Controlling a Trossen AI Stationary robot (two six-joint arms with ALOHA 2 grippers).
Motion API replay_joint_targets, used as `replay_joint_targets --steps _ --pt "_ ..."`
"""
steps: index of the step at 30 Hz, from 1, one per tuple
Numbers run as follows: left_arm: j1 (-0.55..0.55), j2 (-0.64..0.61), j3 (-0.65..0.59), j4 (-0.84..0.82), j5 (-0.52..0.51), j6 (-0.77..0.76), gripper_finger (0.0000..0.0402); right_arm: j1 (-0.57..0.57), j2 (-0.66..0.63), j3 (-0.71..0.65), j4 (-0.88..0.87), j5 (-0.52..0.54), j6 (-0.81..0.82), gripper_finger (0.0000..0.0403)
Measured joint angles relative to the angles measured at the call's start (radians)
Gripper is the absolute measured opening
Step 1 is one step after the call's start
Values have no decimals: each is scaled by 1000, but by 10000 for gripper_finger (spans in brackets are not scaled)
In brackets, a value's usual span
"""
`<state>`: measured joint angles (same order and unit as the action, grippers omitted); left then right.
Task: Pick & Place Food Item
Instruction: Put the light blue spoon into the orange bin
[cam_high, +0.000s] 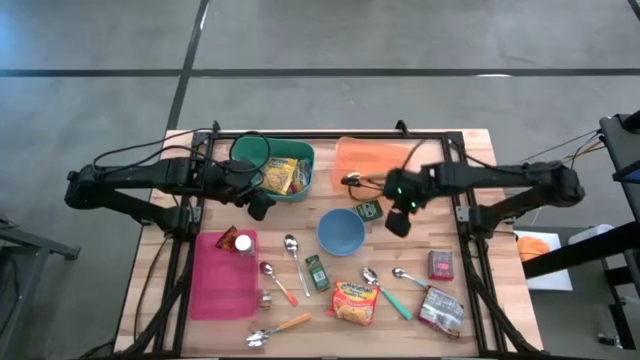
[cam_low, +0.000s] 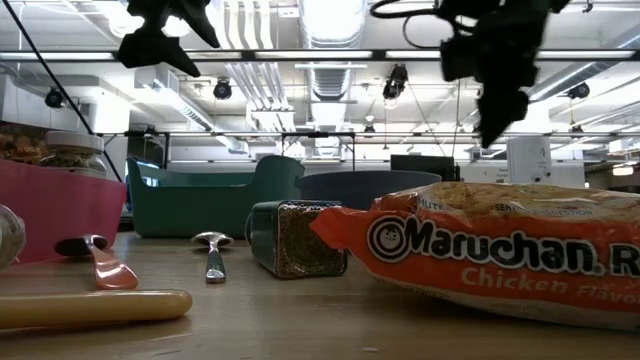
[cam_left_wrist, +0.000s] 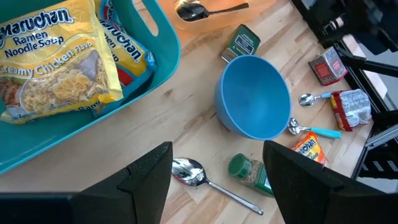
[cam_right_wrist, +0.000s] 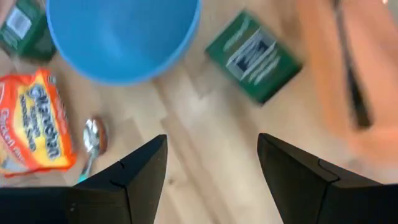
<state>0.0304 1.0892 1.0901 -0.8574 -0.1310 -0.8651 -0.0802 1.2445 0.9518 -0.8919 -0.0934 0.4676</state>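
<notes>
The right claw (cam_high: 399, 222) hangs empty at centre-right of the high view, fingers spread apart, over bare wood between the blue bowl (cam_high: 341, 231) and the orange tray (cam_high: 372, 160). The green box (cam_high: 371, 211) lies just beside it. The left claw (cam_high: 261, 207) waits, also parted and empty, left of centre, just below the teal bin (cam_high: 302, 190).

Which food item is meant is not settled. Two lie near the right claw: the green box, and the orange ramen pack (cam_high: 355, 301) at lower centre of the high view, flat on the surface between two spoons.

The green box (cam_right_wrist: 254, 56) looks like small stiff card, light, with flat sides. It should hold its shape under a pinch. I would take it across its short width, fingers on the two long edges, coming down from above.

The ramen pack (cam_right_wrist: 36, 124) is another matter. Its wrapper is glossy film, likely slippery, and the noodle block inside is brittle and would crack under a hard squeeze. It is light. A grip across the narrow width at mid-length should catch the firm block rather than loose film; the crimped ends would probably slide out. The low view shows it (cam_low: 500, 250) lying slightly puffed, so the fingers must reach down low beside it.

Two yellow ramen packs (cam_left_wrist: 56, 62) already sit in the bin.
</notes>
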Motion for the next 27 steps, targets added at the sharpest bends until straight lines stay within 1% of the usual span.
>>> replay_joint_targets --steps 3,8,17,22,27 --pt "5 0 0 0 0 3 251 88 -22 -45 1 34 113 246" --pt "16 0 0 0 0 18 251 227 -21 -79 4 73 249 246" --pt "19 0 0 0 0 31 251 459 -8 -126 18 98 468 246" --pt "20 0 0 0 0 32 250 567 30 -165 91 119 570 246" --pt "20 0 0 0 0 36 250 647 120 -176 130 123 633 246"
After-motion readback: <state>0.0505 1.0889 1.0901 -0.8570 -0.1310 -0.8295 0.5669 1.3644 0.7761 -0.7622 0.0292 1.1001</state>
